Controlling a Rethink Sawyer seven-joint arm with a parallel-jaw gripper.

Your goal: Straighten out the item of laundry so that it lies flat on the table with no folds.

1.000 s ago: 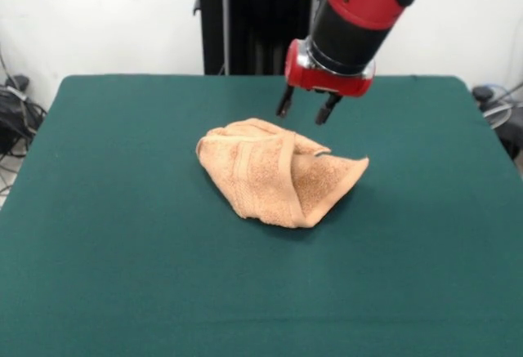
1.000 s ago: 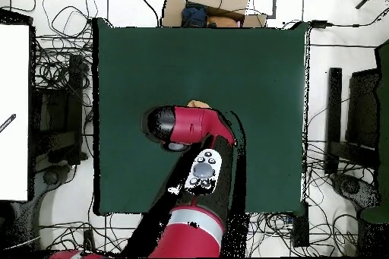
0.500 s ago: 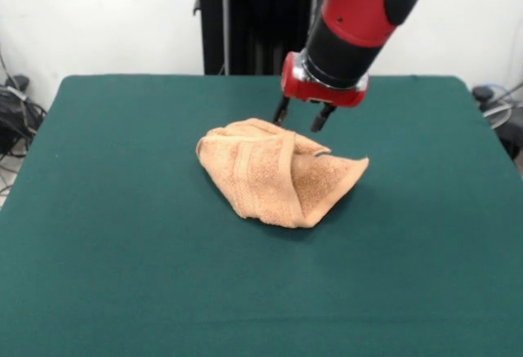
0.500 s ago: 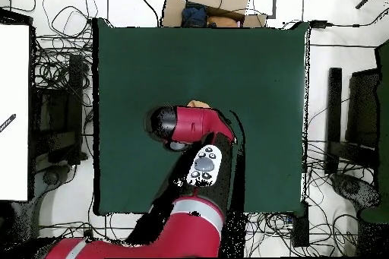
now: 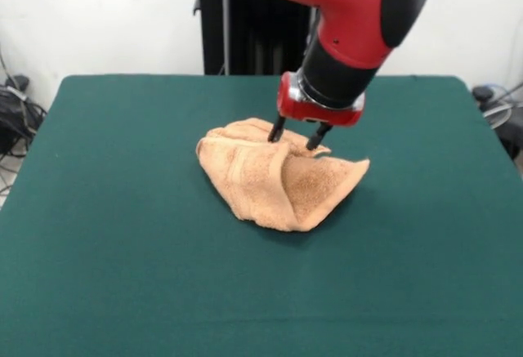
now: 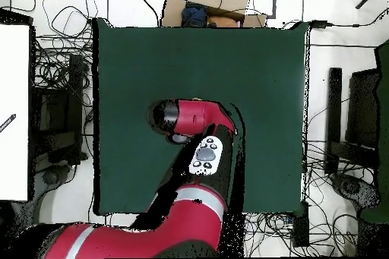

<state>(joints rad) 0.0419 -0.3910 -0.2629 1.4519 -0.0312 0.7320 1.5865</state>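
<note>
Front view: the bench (image 5: 98, 234) spreads green, and at its middle sits the towel (image 5: 274, 181), bunched and folded, one flap draped across the top. Just right of that fold the claw (image 5: 294, 135) is down on the far part of the heap, fingers (image 5: 276, 130) spread apart, both tips touching terry and nothing pinched between them. From overhead the bench (image 6: 258, 66) shows its full outline, ringed by cables, but the arm (image 6: 199, 138) covers the towel almost entirely, claw too. Labels and hem band are hard to pick out among the folds. A second ago the claw hung clear above the cloth; it has dropped onto it.
</note>
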